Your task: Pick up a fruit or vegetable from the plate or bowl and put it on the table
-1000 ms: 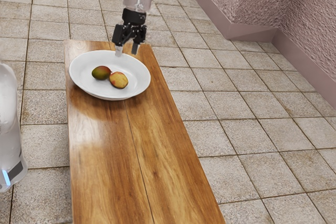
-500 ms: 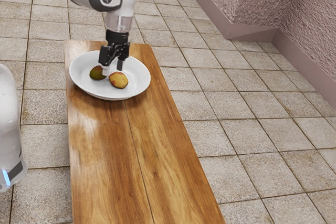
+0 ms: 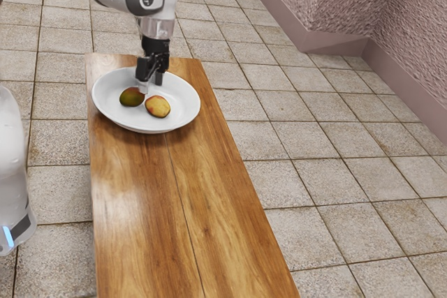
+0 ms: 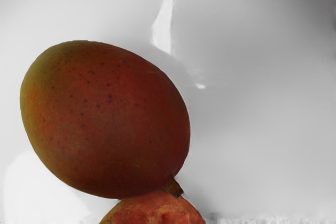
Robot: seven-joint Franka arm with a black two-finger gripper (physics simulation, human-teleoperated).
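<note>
wooden table (image 3: 188, 207) | hand (image 3: 152, 88) pointing down, low over plate (image 3: 185, 105)

A mango (image 3: 131, 97) is lying in the white plate (image 3: 184, 105), showing dark green with a red flush in the exterior view. In the wrist view its smooth, oval body is displaying red-brown skin, dark specks and a yellow-green end, while its short stem is pointing toward the second fruit (image 3: 158, 107). That rounded, yellow fruit with red patches is resting just beside the mango, on the exterior view's right; whether they are touching is staying unclear. Both are sitting inside the plate's raised rim. The wide, shallow plate is lying flat on the glossy brown wooden table (image 3: 160, 207), near one end.
</note>
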